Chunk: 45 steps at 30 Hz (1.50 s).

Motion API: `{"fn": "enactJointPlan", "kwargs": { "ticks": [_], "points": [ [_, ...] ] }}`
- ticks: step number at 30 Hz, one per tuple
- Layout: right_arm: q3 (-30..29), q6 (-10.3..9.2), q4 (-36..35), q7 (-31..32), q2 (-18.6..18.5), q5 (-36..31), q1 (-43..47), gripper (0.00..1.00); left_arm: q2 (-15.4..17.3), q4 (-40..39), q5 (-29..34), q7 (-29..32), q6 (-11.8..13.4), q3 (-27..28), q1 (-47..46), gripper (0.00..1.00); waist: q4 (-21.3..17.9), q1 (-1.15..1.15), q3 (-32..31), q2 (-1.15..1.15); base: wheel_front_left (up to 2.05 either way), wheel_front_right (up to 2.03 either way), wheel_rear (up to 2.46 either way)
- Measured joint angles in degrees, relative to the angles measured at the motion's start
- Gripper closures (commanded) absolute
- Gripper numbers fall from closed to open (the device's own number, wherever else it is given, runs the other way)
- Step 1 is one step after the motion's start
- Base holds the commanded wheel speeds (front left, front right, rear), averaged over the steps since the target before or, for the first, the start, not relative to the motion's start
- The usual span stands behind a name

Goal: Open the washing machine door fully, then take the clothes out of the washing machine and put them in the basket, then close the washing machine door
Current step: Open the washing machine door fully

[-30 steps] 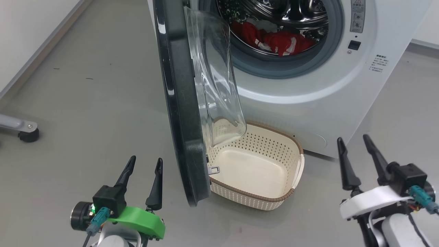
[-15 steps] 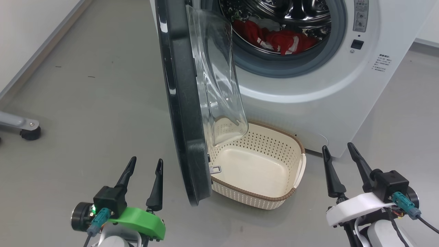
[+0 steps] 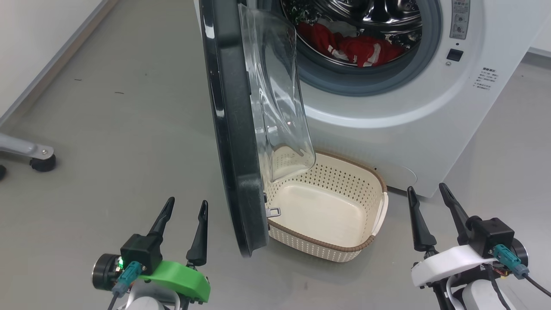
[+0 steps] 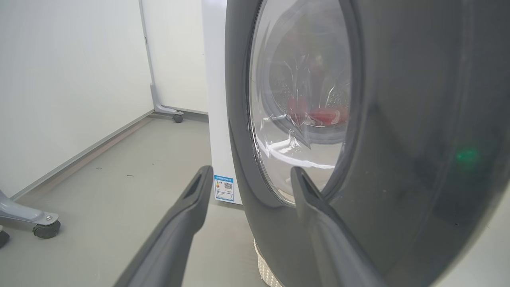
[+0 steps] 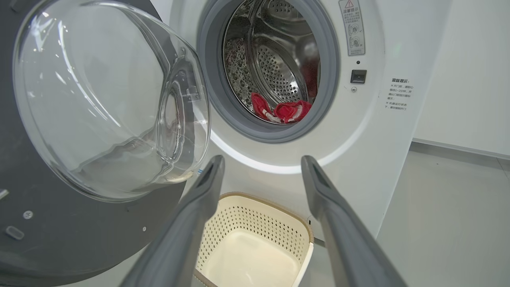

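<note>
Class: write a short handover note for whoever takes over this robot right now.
Left gripper: open, empty, on the outer side of the door.
Right gripper: open, empty, right of the basket.
Door swung out over the basket's left end. Red clothes in the washing machine; basket empty, in front of it.
Done: door opened.
Left: perhaps swing it wider, clothes into basket, close door.

Your left gripper (image 3: 188, 200): two long dark tapered fingers (image 3: 199, 241), black block (image 3: 140, 252), green bracket (image 3: 181, 280), teal connector (image 3: 129, 272), small green light (image 3: 121, 261). Your right gripper (image 3: 426, 187): same dark fingers, white bracket (image 3: 447, 262), another teal plug (image 3: 508, 255), black cable (image 3: 538, 285).
</note>
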Motion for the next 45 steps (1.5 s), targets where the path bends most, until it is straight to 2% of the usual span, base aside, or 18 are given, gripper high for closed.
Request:
{"fn": "enactJointPlan", "kwargs": {
  "ticks": [5, 6, 7, 8, 9, 25, 39, 45],
  "points": [
    [-0.5, 0.40, 0.2, 0.0, 0.2, -1.1, 0.0, 0.00, 0.0, 0.0, 0.0, 0.0, 0.0, -0.1, 0.0, 0.00, 0.2, 0.00, 0.1, 0.00, 0.00, 0.00, 0.00],
    [-0.6, 0.51, 0.2, 0.0, 0.3, -1.2, 0.0, 0.00, 0.0, 0.0, 0.0, 0.0, 0.0, -0.1, 0.0, 0.09, 0.2, 0.00, 0.2, 0.00, 0.00, 0.00, 0.00],
    [-0.7, 0.81, 0.3, 0.0, 0.4, -1.4, 0.0, 0.00, 0.0, 0.0, 0.0, 0.0, 0.0, -0.1, 0.0, 0.48, 0.2, 0.00, 0.2, 0.00, 0.00, 0.00, 0.00],
    [-0.8, 0.81, 0.4, 0.0, 0.4, -1.5, 0.0, 0.00, 0.0, 0.0, 0.0, 0.0, 0.0, -0.1, 0.0, 0.70, 0.2, 0.00, 0.2, 0.00, 0.00, 0.00, 0.00],
    [-0.9, 0.81, 0.5, 0.0, 0.4, -1.5, 0.0, 0.00, 0.0, 0.0, 0.0, 0.0, 0.0, -0.2, 0.0, 1.00, 0.3, 0.00, 0.2, 0.00, 0.00, 0.00, 0.00],
    [-2.5, 2.00, 1.4, 0.0, 1.5, -2.8, 0.0, 0.00, 0.0, -2.6, 0.3, 0.0, 0.0, 0.3, -0.1, 1.00, 0.5, 0.00, -0.1, 0.00, 0.00, 0.00, 0.00],
    [-4.0, 2.83, 2.1, 0.0, 1.8, -4.4, 0.1, 0.00, 0.5, -19.8, 5.5, 0.0, 0.3, 3.3, -6.2, 1.00, 1.0, 0.00, -0.8, 0.00, 0.00, 0.00, 0.00],
    [-4.3, 3.28, 2.4, 0.0, 2.0, -4.6, 0.1, 0.00, 0.5, -28.6, 7.1, -0.1, -1.5, 1.0, -8.6, 1.00, 0.9, 0.00, -1.3, 0.00, 0.00, 0.00, 0.00]
  ]
}}
